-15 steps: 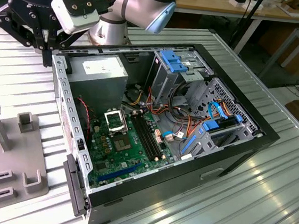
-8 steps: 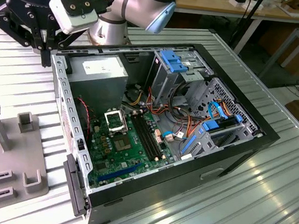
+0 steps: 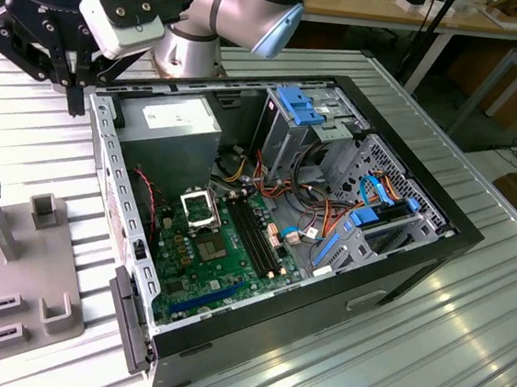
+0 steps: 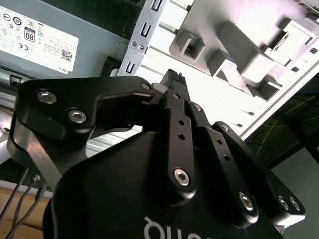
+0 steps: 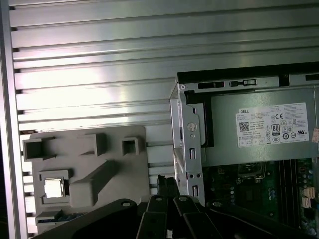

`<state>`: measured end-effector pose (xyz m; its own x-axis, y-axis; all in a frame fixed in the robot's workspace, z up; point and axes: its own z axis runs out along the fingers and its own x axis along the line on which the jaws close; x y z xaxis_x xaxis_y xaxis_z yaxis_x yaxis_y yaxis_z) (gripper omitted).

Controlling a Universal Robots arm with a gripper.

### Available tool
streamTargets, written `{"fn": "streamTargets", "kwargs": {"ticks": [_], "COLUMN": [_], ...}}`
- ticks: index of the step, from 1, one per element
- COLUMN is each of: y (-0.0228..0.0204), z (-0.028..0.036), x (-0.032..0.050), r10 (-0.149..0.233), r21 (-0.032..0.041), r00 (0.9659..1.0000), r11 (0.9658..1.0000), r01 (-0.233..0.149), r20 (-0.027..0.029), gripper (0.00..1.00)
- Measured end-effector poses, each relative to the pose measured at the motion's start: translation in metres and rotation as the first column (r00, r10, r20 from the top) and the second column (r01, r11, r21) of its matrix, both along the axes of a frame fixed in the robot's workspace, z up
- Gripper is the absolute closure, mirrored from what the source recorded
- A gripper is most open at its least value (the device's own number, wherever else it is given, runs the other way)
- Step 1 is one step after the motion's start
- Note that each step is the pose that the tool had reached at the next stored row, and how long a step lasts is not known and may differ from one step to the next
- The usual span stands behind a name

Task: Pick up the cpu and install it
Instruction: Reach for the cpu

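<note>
The cpu [image 5: 54, 187], silver top up, lies in a square pocket of the grey fixture tray [image 5: 114, 154]. The tray rests on the ribbed metal counter [image 5: 89, 59] just beside the open computer case [image 3: 299, 332]. You have the gripper [image 5: 167, 183] hanging over the gap between tray and case, near the power supply [image 3: 169, 119] corner at the exterior view's far left, apart from the cpu, its jaws closed together on nothing.

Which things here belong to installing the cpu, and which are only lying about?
For the job: cpu, resting in the grey holder; socket on the motherboard; gripper.

Not needed: power supply; blue drive cage; cables.
</note>
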<state>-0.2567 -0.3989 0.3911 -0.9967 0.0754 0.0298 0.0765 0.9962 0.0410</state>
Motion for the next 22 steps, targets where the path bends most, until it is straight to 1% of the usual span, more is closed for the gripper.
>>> {"fn": "streamTargets", "kwargs": {"ticks": [14,22], "y": [0.0,0.0], "z": [-0.0002,-0.0003], "x": [-0.0124,-0.0219], "r10": [0.0,0.0], "r21": [0.0001,0.0001], "r00": [1.0,1.0], "r11": [1.0,1.0], "r01": [0.0,0.0], "r20": [0.0001,0.0], "gripper": [0.89,0.89]}}
